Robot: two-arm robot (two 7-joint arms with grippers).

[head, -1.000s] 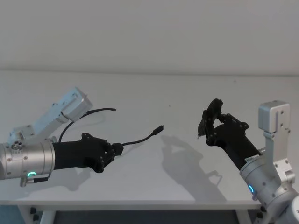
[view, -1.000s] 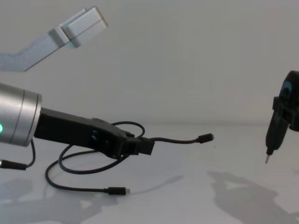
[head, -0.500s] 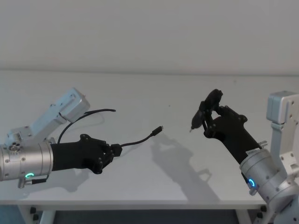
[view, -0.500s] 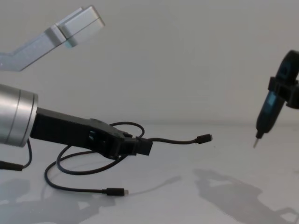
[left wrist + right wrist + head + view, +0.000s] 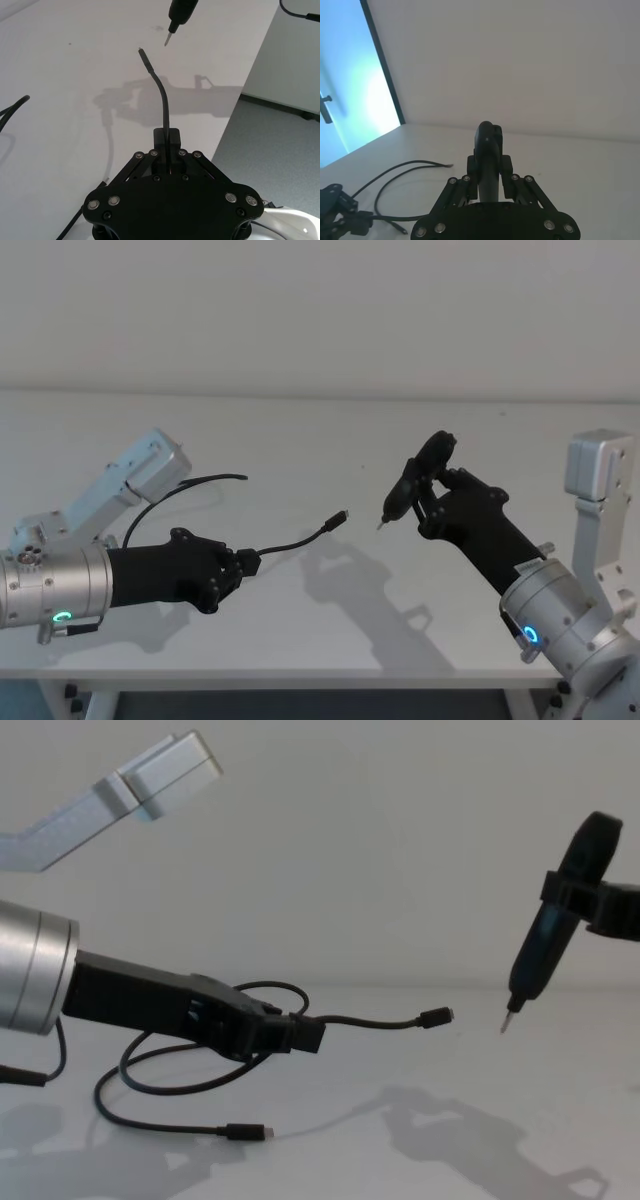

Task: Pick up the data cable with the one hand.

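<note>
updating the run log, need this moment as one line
left gripper: shut on data cable | free plug: in air, off table | right gripper: shut on pen tool | tool tip: close to free plug, apart

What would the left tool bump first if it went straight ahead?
Probably the black pen in the right tool, with the data cable the left tool holds touching first; depth is unclear.

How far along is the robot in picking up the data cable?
Done: the left gripper is shut on the data cable near one plug, held above the table. In hand: the lift; loops hang below, and whether they clear the table is unclear. Left: raising the rest. The right gripper holds a pen-shaped tool near that plug.
</note>
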